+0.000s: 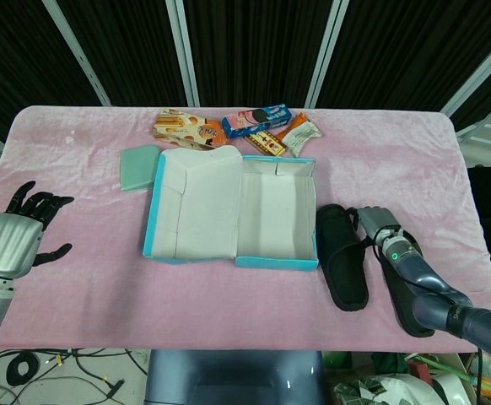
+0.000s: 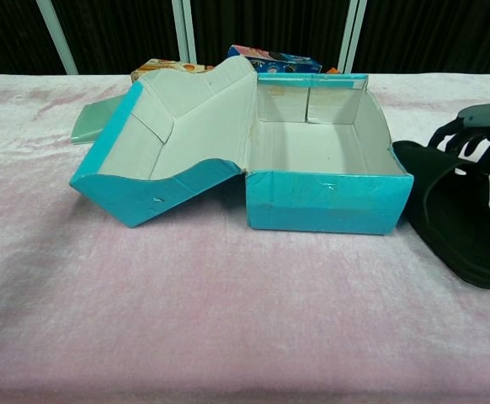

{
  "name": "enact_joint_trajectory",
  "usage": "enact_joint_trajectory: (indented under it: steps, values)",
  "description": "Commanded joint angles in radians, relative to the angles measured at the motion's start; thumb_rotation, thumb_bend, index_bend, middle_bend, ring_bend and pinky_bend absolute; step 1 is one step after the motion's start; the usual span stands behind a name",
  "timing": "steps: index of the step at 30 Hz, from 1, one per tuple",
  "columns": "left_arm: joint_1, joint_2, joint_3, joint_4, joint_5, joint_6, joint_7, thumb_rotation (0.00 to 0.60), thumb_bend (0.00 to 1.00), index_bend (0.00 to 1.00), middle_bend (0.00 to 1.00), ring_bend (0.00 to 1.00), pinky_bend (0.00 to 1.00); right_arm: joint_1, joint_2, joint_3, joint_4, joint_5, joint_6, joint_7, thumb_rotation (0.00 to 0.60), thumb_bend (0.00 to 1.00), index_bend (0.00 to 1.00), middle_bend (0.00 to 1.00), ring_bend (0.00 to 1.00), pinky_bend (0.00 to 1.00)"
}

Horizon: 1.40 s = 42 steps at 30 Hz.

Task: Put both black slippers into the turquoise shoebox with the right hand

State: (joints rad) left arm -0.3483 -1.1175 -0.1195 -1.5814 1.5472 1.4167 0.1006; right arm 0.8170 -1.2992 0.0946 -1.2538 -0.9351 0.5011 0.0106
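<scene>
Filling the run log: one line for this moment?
right robot hand: gripping near slipper | far slipper: on table | shoebox: open, empty | left robot hand: open

Right hand (image 2: 472,139) grips a black slipper (image 2: 460,223) beside the open turquoise shoebox (image 2: 325,202).

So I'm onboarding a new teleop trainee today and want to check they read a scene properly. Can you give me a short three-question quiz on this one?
1. True or false: a black slipper already lies inside the turquoise shoebox.
2. Which hand is at the nearer slipper? A) left hand B) right hand
3. What lies just behind the shoebox, at the far edge of the table?

Key
1. False. The box is empty; both slippers, including the second slipper, lie on the table to its right.
2. B. The right hand is at its strap; the left hand hovers open.
3. Snack packets.
</scene>
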Motion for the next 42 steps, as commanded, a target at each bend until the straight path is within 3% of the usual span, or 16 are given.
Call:
enact_joint_trajectory:
  steps: [1,12,17,21,27,30,42]
  values:
    - [0.0,-0.002,0.001,0.003,0.004,0.002,-0.003,0.6,0.0,0.22,0.31,0.22,0.1,-0.035,0.068,0.015,-0.092,-0.033,0.073,0.006,0.6,0.24,0.4,0.45,0.24,0.21]
    - [0.007,-0.02,0.014,0.021,0.033,0.022,-0.019,0.6,0.0,0.22,0.31,0.22,0.1,-0.082,0.238,0.035,-0.282,0.056,0.21,-0.058,0.6,0.24,0.4,0.44,0.24,0.21]
    - [0.02,-0.028,0.024,0.026,0.038,0.037,-0.019,0.6,0.0,0.22,0.31,0.22,0.1,-0.125,0.301,0.09,-0.346,0.045,0.256,0.045,0.6,0.24,0.4,0.43,0.24,0.21]
    - [0.031,-0.037,0.028,0.03,0.027,0.038,-0.029,0.6,0.0,0.22,0.31,0.22,0.1,-0.171,0.307,0.175,-0.396,-0.013,0.287,0.251,0.6,0.23,0.4,0.43,0.24,0.21]
    - [0.039,-0.054,0.029,0.048,0.013,0.041,-0.021,0.6,0.0,0.22,0.31,0.22,0.1,-0.194,0.237,0.285,-0.384,-0.166,0.27,0.612,0.6,0.23,0.4,0.43,0.24,0.21]
    - [0.049,-0.055,0.03,0.055,0.002,0.043,-0.032,0.6,0.0,0.22,0.31,0.22,0.1,-0.15,0.134,0.324,-0.32,-0.194,0.259,0.728,0.6,0.22,0.42,0.44,0.24,0.21]
    - [0.06,-0.053,0.026,0.072,-0.033,0.027,-0.032,0.6,0.0,0.22,0.31,0.22,0.1,-0.011,-0.134,0.319,-0.001,-0.148,0.198,0.7,0.6,0.17,0.45,0.45,0.22,0.17]
